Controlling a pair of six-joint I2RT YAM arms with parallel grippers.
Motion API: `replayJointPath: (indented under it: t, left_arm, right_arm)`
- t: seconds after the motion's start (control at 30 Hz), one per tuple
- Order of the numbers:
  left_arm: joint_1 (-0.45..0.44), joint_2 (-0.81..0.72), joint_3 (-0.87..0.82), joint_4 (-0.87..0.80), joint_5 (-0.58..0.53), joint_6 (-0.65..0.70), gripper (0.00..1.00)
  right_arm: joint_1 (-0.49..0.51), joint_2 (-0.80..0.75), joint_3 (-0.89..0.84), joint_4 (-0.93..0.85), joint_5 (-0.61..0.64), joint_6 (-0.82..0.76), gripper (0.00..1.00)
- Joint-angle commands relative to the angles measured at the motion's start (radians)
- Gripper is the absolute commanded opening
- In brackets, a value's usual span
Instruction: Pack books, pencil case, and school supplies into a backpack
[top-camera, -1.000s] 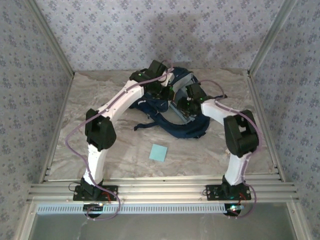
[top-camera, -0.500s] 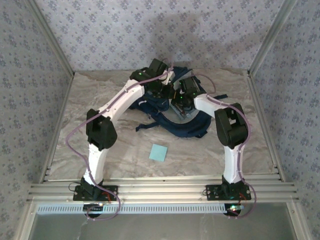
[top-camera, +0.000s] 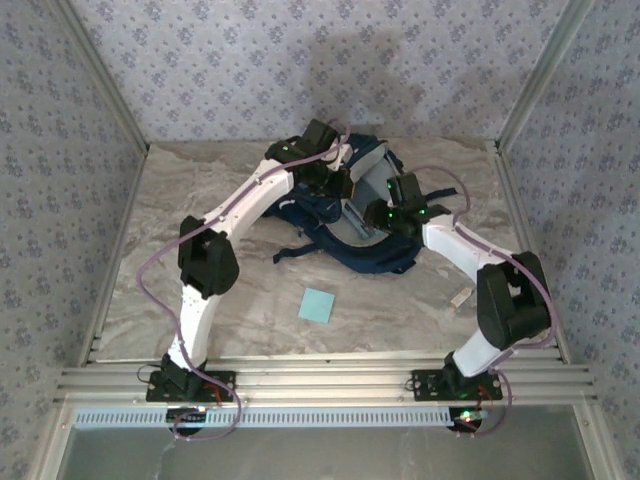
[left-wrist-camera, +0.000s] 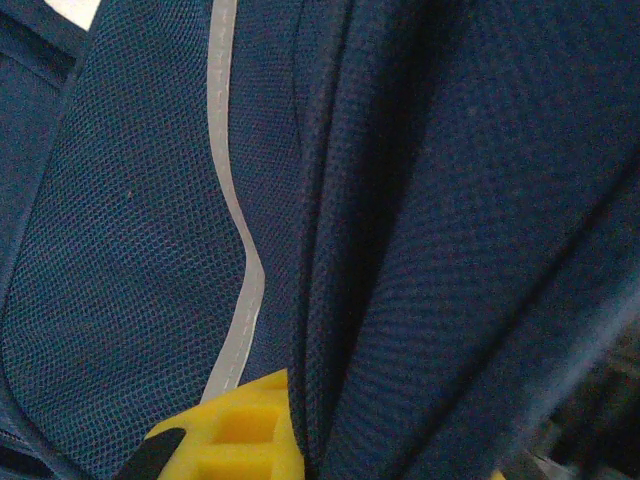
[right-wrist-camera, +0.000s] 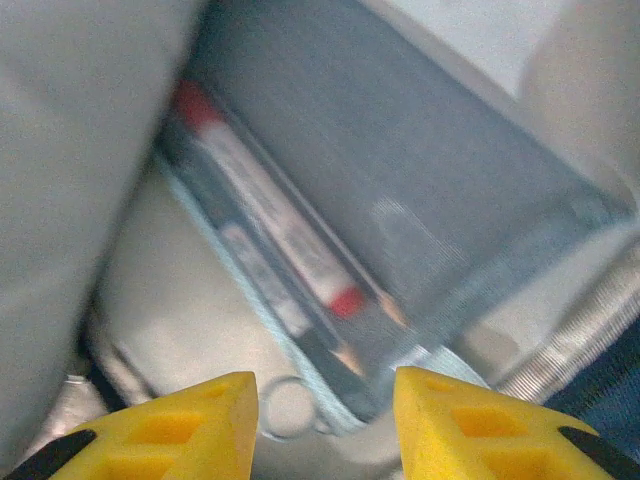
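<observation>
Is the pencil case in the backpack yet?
In: the pencil case lies against grey lining inside the open backpack, beneath the right gripper, whose jaws stand apart.

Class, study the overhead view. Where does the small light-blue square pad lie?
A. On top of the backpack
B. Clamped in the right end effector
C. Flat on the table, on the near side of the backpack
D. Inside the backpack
C: the light-blue pad lies flat on the table, nearer the arm bases than the backpack and not touching it.
</observation>
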Motion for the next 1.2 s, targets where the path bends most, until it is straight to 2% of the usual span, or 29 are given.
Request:
replayJointPath:
  t: [0.0, 0.23, 0.43, 0.6, 0.7, 0.9, 1.0, 1.1, 1.17]
  left_arm:
    - [-0.013, -0.007, 0.065, 0.115, 0.069, 0.008, 0.03]
    - [-0.021, -0.01, 0.059, 0.114, 0.105, -0.003, 0.03]
    - [-0.04, -0.032, 0.046, 0.122, 0.159, -0.029, 0.03]
    - [-0.052, -0.055, 0.016, 0.153, 0.171, -0.049, 0.03]
    - [-0.054, -0.039, 0.028, 0.15, 0.151, -0.051, 0.03]
    - [-0.053, 0.053, 0.125, 0.097, 0.055, -0.027, 0.06]
    - [-0.051, 0.107, 0.189, 0.072, 0.038, -0.028, 0.12]
    - [-0.051, 0.144, 0.238, 0.062, 0.041, -0.04, 0.22]
    - [-0.049, 0.154, 0.262, 0.059, 0.044, -0.055, 0.44]
  right_arm:
    - [-0.003, 0.03, -0.039, 0.05, -0.017, 0.062, 0.42]
    - [-0.01, 0.149, -0.034, 0.206, -0.013, 0.093, 0.42]
    - [-0.041, 0.265, 0.062, 0.319, -0.028, 0.089, 0.39]
    - [-0.045, 0.331, 0.202, 0.323, -0.058, 0.059, 0.35]
    - [-0.049, 0.323, 0.214, 0.278, -0.071, 0.043, 0.36]
    - [-0.079, 0.186, 0.079, 0.158, -0.08, 0.003, 0.48]
    - [-0.089, 0.083, 0.003, 0.081, -0.074, -0.03, 0.53]
    - [-0.087, -0.027, -0.053, 0.003, -0.053, -0.036, 0.56]
    - [-0.077, -0.103, -0.097, -0.029, -0.04, -0.024, 0.56]
